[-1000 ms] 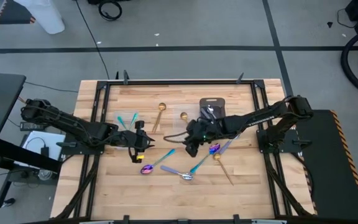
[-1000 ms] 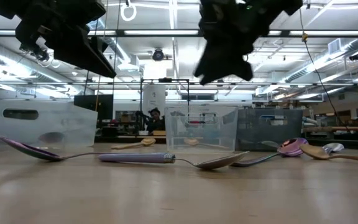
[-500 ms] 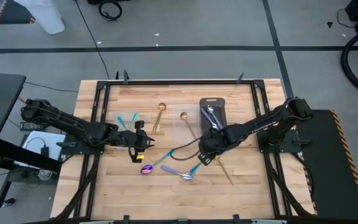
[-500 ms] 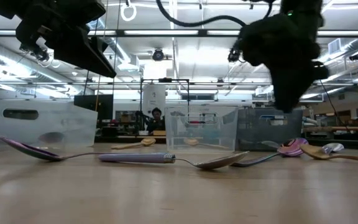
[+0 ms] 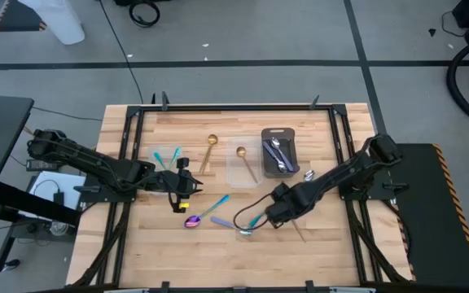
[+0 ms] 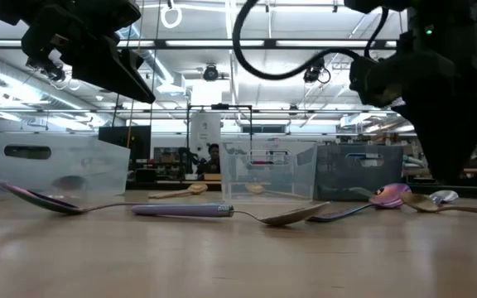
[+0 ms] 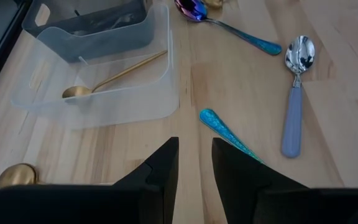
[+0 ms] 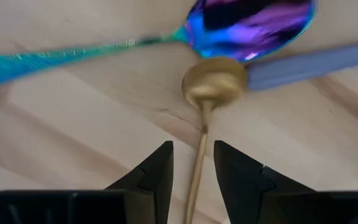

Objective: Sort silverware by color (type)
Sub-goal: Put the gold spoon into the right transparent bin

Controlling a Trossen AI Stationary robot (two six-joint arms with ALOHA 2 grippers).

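At the left of the table (image 5: 137,244), the left gripper (image 5: 187,185) hangs above the wood with nothing between its fingers (image 7: 160,171), which stand a narrow gap apart over bare board. Just behind it, two teal-handled utensils (image 5: 168,156) lie side by side near the table's left rail. Ahead of this gripper an iridescent purple spoon (image 5: 204,215) with a teal handle lies on the wood, and beside it a silver spoon with a pale lilac handle (image 5: 233,226) rests with its bowl toward the right. Farther back, a gold spoon (image 5: 209,148) lies on the bare board, and a second gold spoon (image 5: 245,160) sits in a clear plastic container (image 5: 241,171). To the right of that container, the dark grey tray (image 5: 278,151) holds silver spoons with lilac handles. In front of the tray, the right gripper (image 5: 277,213) is low over the table, its fingers (image 8: 154,177) parted a little and straddling the thin handle of a gold spoon (image 8: 207,106) without visibly clamping it. That spoon's bowl touches the bowl of another purple-blue spoon (image 8: 241,25), whose teal handle runs off across the wood. One more small silver piece (image 5: 308,174) lies on the board just right of the tray.
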